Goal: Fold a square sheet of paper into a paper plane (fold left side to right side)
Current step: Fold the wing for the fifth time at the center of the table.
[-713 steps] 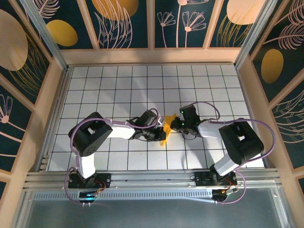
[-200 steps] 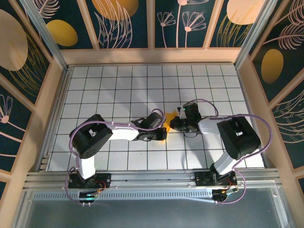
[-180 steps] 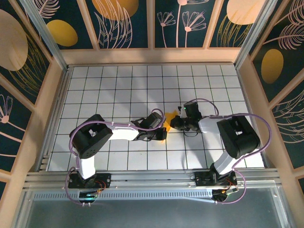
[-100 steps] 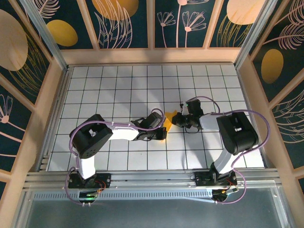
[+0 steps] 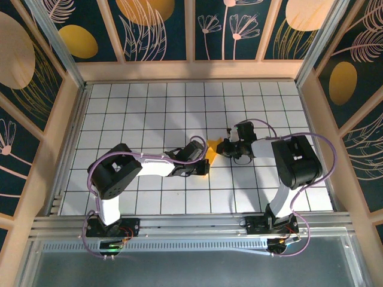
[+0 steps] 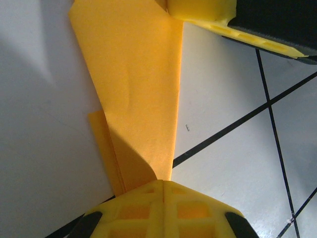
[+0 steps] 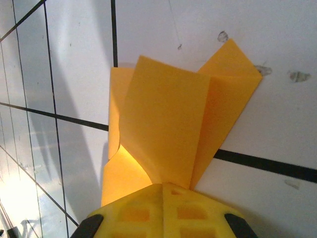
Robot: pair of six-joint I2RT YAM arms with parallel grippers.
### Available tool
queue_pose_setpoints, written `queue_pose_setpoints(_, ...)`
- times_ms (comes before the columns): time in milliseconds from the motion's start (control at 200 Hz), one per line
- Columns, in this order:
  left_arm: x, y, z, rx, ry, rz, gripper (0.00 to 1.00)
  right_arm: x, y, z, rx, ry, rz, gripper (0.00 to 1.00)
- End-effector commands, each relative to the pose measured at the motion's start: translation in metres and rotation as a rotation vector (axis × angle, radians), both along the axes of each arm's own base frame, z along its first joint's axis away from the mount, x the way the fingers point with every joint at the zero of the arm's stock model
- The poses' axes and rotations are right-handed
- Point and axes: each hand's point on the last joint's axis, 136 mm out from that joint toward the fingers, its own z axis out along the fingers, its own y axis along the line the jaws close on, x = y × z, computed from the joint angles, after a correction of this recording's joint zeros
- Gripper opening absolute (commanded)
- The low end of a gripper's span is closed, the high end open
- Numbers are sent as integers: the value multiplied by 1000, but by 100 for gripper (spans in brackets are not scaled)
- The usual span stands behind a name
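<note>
— Where's the folded orange-yellow paper sheet (image 5: 212, 153)?
— Centre of the white gridded desk (image 5: 149, 101), between both arms.
— Left gripper (image 6: 163, 191)?
— Pressed together, pinching the paper's narrow end.
— Right gripper (image 7: 163, 191)?
— Likewise closed, pressing on the layered folds, which fan towards the top of the frame.

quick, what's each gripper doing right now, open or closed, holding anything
left gripper: closed, pinching one end of the folded paper
right gripper: closed, pressing on the same folded paper at its other end
</note>
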Motion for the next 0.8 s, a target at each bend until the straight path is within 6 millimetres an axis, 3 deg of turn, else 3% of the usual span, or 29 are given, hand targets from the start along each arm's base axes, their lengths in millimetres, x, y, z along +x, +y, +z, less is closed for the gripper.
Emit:
queue_pose_setpoints(0, -44, 67, -69, 291, 189, 4, 0, 45, -37, -8, -129, -104, -133, 0)
queue_pose_setpoints(676, -44, 68, -68, 287, 185, 9, 0, 74, -56, -15, -153, -97, -179, 0)
queue_pose_setpoints(796, -45, 68, -68, 285, 185, 9, 0, 82, -59, -8, -154, -115, -189, 0)
